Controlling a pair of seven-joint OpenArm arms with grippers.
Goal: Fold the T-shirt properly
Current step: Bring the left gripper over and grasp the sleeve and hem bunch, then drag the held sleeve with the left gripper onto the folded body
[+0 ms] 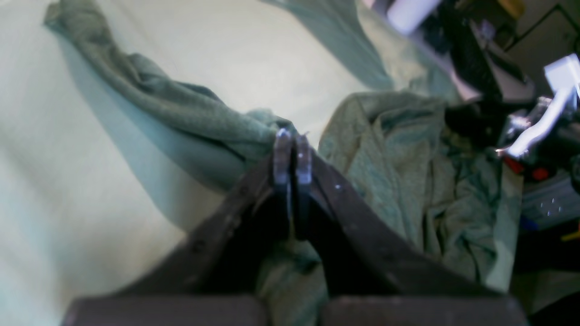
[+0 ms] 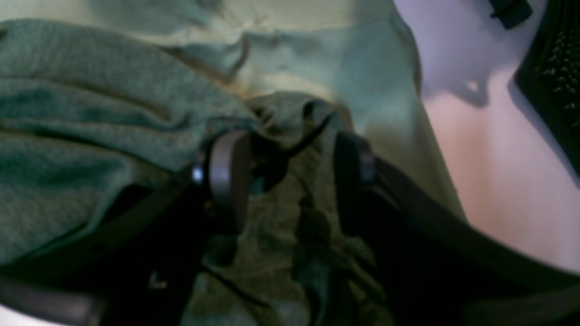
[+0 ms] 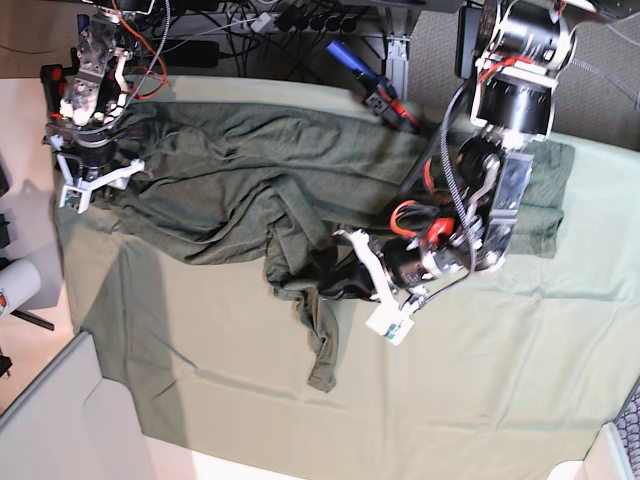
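Observation:
The dark olive T-shirt [image 3: 240, 190] lies crumpled across the back half of the mint-green table cloth [image 3: 480, 380]. One long sleeve [image 3: 320, 350] trails toward the front. My left gripper [image 3: 338, 278] is at the shirt's bunched middle. In the left wrist view the left gripper [image 1: 292, 136] is shut on a pinch of shirt fabric [image 1: 181, 108]. My right gripper [image 3: 97, 190] is at the shirt's far left edge. In the right wrist view the right gripper [image 2: 290, 172] has its jaws apart, with a bunched fold of the shirt [image 2: 90, 90] between them.
Cables and gear [image 3: 300, 20] crowd the table's back edge, with a blue tool [image 3: 345, 55] among them. A white roll [image 3: 12, 285] stands off the table's left edge. A grey panel [image 3: 50, 420] is at the front left corner.

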